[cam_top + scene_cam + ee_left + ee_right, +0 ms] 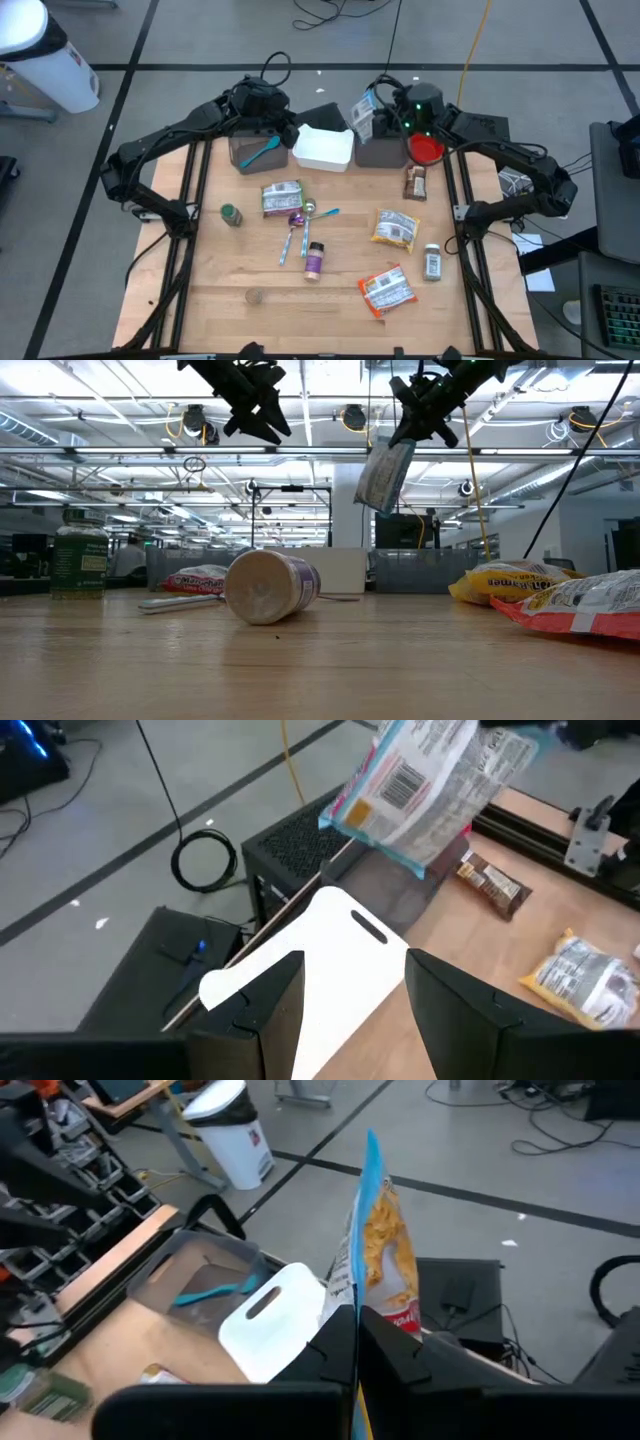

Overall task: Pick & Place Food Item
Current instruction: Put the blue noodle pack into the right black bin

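While the food packet (pixel 364 112) is hanging in the air above the far edge of the table, the right gripper (pixel 357 1342) is pinching it by its top edge, fingers clamped tight on the foil. Seen from above, the packet is sitting at about twelve o'clock on the table, over the grey bin (pixel 383 150) on the right side and just beside the white open container (pixel 323 148). A red dish (pixel 427 150) is lying at the bin's three o'clock.

Left gripper (pixel 349 1010) is hovering over the white container, fingers standing apart with nothing between them. At the container's nine o'clock the other clear bin (pixel 255 152) is holding a teal utensil (pixel 261 153).

Toward six o'clock from the bins, loose items are lying on the wooden table (pixel 220 300): a green snack pack (pixel 282 197), a small green jar (pixel 231 214), spoons (pixel 302 222), a purple bottle (pixel 314 259) on its side, a yellow bag (pixel 394 228), an orange-red pouch (pixel 386 290), a spice jar (pixel 432 261) and a brown bar (pixel 416 182).
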{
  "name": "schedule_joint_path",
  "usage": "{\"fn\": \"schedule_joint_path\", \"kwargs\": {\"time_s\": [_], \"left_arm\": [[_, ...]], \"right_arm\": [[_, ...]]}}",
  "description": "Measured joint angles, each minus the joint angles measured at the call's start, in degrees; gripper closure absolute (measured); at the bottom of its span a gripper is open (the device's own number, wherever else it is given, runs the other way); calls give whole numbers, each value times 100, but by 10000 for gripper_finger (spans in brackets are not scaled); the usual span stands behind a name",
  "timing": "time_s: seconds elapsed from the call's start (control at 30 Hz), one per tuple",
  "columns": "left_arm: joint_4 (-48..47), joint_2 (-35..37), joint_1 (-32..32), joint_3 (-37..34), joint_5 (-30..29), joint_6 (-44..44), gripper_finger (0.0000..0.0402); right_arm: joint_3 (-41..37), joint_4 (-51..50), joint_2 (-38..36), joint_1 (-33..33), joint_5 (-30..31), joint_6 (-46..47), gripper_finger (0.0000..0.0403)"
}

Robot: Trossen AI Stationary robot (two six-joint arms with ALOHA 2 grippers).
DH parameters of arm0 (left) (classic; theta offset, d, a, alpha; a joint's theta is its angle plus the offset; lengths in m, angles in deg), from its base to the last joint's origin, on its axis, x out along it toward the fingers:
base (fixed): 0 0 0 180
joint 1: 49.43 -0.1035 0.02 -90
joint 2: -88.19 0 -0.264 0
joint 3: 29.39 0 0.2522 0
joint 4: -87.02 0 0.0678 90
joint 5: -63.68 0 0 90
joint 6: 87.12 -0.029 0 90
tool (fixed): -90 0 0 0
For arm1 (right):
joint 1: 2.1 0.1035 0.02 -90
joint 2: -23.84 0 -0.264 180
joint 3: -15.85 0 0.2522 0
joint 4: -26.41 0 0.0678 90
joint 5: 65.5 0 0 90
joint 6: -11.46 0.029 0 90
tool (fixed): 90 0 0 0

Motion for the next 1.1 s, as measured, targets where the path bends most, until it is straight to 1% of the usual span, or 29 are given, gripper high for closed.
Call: {"fn": "schedule_joint_path", "kwargs": {"time_s": [0.13, 0.27, 0.4, 0.57, 0.7, 0.8, 0.9, 1.1], "left_arm": [[49, 0, -70, 0, -160, -327, 218], [219, -1, -321, 0, -374, -477, 218], [310, -1, -732, 0, -391, -610, 218], [502, -2, -1256, 0, -22, -810, 218], [723, -2, -1530, 0, 260, -850, 218], [882, -2, -1647, -1, 489, -888, 218], [935, -2, -1710, 0, 650, -904, 218], [908, -2, -1715, -2, 815, -904, 218]], "right_arm": [[0, -18, -50, -107, 20, 97, 403], [0, -269, -120, -156, 52, 250, 403], [0, -894, -299, -133, 689, 537, 403], [0, -1486, -640, -62, 1257, 1009, 403], [0, -1781, -815, -63, 1646, 1306, 403], [0, -1778, -830, -65, 1799, 1450, 403], [0, -1766, -718, -64, 1812, 1487, 403], [-225, -1703, -521, -63, 1795, 1644, 403]]}}
